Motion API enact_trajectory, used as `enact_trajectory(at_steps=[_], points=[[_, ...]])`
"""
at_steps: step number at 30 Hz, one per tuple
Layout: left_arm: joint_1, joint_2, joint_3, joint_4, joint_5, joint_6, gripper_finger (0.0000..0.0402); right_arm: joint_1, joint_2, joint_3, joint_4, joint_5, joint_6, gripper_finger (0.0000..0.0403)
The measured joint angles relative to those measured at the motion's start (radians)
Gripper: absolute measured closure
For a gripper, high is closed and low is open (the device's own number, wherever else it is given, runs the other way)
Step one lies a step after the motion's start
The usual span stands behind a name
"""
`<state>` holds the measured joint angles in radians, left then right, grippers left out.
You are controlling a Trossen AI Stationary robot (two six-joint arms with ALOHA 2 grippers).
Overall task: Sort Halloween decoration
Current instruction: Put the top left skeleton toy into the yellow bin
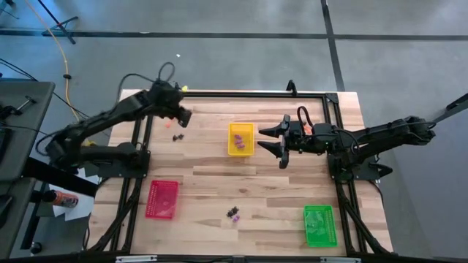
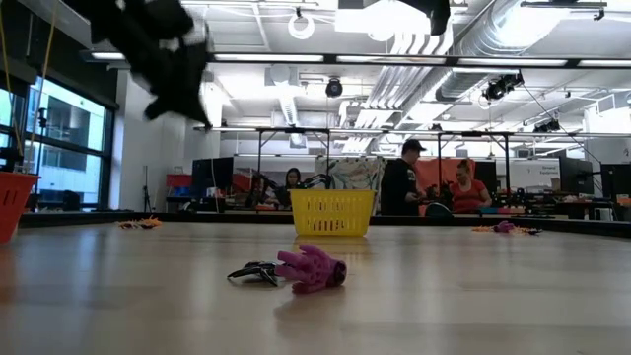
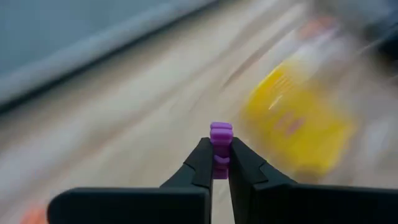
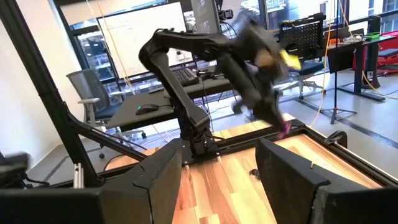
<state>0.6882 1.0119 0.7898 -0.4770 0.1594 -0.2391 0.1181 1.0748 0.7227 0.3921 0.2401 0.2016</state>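
Note:
My left gripper [image 1: 183,119] hangs above the table's far left part, shut on a purple trinket [image 3: 219,146]; the low view shows it high over the table [image 2: 173,69]. Below it a few small orange and black trinkets [image 1: 175,136] lie on the wood. More purple and black trinkets [image 1: 234,213] lie near the near edge, where the low view shows a purple one [image 2: 311,268] beside a black one [image 2: 254,271]. The yellow tray [image 1: 241,139] holds purple trinkets [image 1: 238,138]. My right gripper [image 1: 269,142] is open, just right of the yellow tray, and touches nothing. My left gripper pinches the purple trinket between its two fingertips [image 3: 202,163]. The trinket's upper end [image 3: 221,132] sticks out past the tips. It is lifted clear of the table, as the right wrist view shows [image 4: 285,129].
A red tray [image 1: 162,199] sits near the left near corner and a green tray [image 1: 319,224] near the right near corner. A black frame [image 1: 241,94] borders the table's far edge and sides. People sit in the room beyond the table [image 2: 404,182].

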Motion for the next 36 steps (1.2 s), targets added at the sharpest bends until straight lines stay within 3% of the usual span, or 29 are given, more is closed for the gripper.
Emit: enact_trajectory(at_steps=[5, 10, 13, 21, 36], points=[[-0.150, -0.126, 0.001, 0.301, -0.002, -0.051, 0.0396, 0.000, 0.000, 0.000, 0.000, 0.000, 0.000, 0.0203], [-0.339, -0.158, 0.002, 0.509, -0.016, -0.089, 0.0396, 0.000, 0.000, 0.000, 0.008, 0.000, 0.001, 0.0203], [-0.467, -0.137, 0.002, 0.596, -0.046, -0.082, 0.0396, 0.000, 0.000, 0.000, 0.035, 0.000, 0.001, 0.0203], [-0.764, -0.002, 0.002, 0.720, -0.252, 0.020, 0.0396, 0.000, 0.000, 0.000, 0.089, -0.006, 0.004, 0.0203], [-0.801, 0.056, 0.002, 0.804, -0.276, 0.032, 0.0396, 0.001, 0.000, 0.000, 0.091, -0.008, 0.000, 0.0203]])
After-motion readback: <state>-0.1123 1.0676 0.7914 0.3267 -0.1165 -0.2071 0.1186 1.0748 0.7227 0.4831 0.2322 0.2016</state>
